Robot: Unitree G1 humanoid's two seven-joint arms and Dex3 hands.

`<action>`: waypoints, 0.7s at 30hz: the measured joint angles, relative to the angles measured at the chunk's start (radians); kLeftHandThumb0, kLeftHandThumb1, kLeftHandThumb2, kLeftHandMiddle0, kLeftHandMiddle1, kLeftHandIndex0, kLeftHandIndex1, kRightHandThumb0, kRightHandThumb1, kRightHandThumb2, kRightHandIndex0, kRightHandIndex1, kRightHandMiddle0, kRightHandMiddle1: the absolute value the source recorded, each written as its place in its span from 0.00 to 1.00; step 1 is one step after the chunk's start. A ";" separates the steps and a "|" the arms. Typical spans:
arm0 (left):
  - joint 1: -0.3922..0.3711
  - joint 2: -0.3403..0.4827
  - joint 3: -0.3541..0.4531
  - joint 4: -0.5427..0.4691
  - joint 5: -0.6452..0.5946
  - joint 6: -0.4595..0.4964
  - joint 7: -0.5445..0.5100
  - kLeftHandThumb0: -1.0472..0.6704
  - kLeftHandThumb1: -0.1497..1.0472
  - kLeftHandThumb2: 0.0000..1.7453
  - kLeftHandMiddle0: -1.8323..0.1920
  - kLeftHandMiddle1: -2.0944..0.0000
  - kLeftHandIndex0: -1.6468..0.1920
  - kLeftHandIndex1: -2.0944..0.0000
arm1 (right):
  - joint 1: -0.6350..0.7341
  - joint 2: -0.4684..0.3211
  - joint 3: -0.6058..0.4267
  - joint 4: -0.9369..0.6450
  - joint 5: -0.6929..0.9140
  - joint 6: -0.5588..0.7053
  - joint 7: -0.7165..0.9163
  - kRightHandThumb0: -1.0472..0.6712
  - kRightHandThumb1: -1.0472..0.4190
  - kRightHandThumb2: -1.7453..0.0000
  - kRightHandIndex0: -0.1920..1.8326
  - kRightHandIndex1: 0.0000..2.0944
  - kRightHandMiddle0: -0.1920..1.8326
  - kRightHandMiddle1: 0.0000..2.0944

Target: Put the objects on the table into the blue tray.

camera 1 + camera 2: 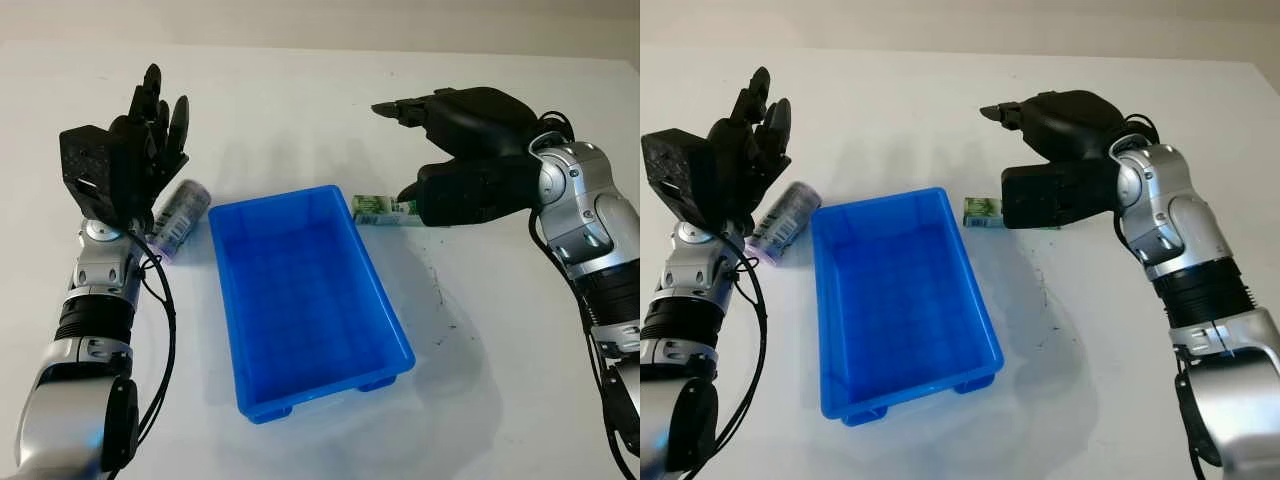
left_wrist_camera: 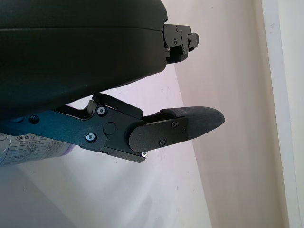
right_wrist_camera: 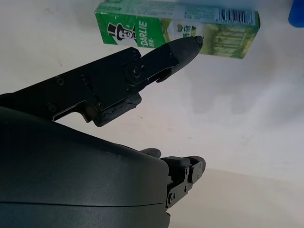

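Hovering right hand (image 1: pixel 425 150) (open) over toothpaste box (image 3: pixel 178 26).

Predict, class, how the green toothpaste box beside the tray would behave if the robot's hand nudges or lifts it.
The green toothpaste box lies flat on its long side, so it probably slides, not rolls. Thin carton: likely light, may dent if squeezed. The right hand is open above it.

Silver arms (image 1: pixel 585 215), black fingers (image 1: pixel 160 105)
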 measured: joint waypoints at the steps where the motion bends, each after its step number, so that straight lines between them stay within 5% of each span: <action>1: 0.000 0.000 0.000 0.000 0.000 0.000 0.000 0.24 1.00 0.33 0.94 0.98 0.93 0.97 | 0.005 0.000 0.000 -0.002 0.000 -0.006 -0.001 0.22 0.12 0.97 0.21 0.16 0.23 0.05; 13: 0.000 0.000 0.000 0.000 -0.001 -0.004 -0.003 0.25 1.00 0.34 0.94 0.98 0.94 0.98 | 0.043 -0.002 0.073 -0.011 -0.041 -0.050 0.040 0.24 0.11 0.97 0.23 0.18 0.28 0.06; 17: 0.000 0.000 0.000 0.000 -0.002 -0.004 -0.002 0.26 1.00 0.33 0.94 0.97 0.94 0.98 | 0.059 -0.004 0.091 0.015 -0.054 -0.070 0.035 0.23 0.10 0.97 0.10 0.43 0.21 0.20; 21: 0.000 0.000 0.000 0.000 -0.002 -0.004 -0.002 0.25 1.00 0.33 0.93 0.97 0.93 0.97 | 0.071 -0.008 0.112 0.032 -0.082 -0.094 0.026 0.24 0.11 0.97 0.10 0.38 0.22 0.08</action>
